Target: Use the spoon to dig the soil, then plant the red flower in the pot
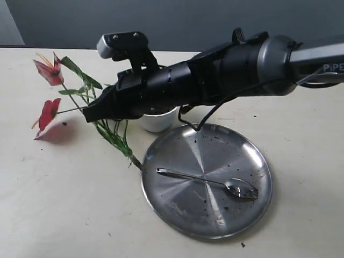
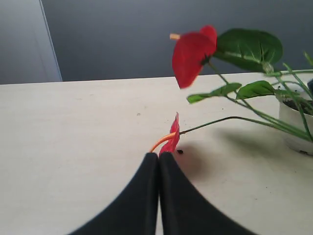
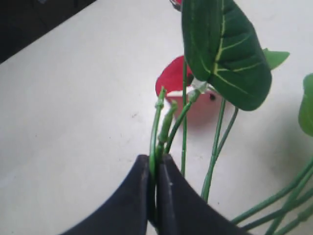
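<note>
Blocking perhaps half the pot point(image 1: 158, 122): right arm point(image 1: 215, 75)

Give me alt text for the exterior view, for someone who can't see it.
The right gripper, on a black arm reaching across from the right, is shut on the stems of a red flower, in front of a white pot. Nearer the camera, a spoon lies on a round steel plate on a pale table.

place: robot lab | cues: pale table point(image 1: 64, 215), grey wall point(image 1: 161, 21), black arm point(image 1: 215, 75)
</note>
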Robot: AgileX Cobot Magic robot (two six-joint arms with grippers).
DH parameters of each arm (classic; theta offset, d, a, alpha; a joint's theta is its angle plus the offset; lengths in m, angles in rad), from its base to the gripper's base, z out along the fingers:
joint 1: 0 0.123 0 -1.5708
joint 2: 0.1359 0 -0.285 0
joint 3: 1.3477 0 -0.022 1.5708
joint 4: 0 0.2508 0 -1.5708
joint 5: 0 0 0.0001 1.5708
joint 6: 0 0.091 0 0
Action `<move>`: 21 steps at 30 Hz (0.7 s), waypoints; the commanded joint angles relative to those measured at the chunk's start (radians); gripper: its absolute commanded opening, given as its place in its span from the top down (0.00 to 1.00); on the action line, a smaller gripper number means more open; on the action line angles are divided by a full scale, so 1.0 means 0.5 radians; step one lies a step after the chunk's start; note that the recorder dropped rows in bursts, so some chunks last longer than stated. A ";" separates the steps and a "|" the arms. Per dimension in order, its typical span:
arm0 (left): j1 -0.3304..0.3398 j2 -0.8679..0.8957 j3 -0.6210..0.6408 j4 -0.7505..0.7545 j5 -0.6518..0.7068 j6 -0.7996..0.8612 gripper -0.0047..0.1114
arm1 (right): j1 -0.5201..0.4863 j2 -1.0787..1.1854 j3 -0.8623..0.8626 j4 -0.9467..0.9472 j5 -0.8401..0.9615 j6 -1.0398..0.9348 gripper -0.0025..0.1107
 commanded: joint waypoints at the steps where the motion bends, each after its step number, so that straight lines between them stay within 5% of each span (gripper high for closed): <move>1: -0.009 0.011 -0.005 -0.005 -0.017 -0.002 0.95 | 0.026 0.011 0.024 0.037 0.042 -0.002 0.98; 17: -0.009 0.011 -0.005 -0.005 -0.017 -0.002 0.95 | 0.162 0.263 0.024 -0.019 0.005 -0.002 0.97; 21: -0.009 0.011 -0.005 -0.005 -0.017 -0.002 0.95 | 0.162 0.263 0.024 -0.188 0.041 0.087 0.75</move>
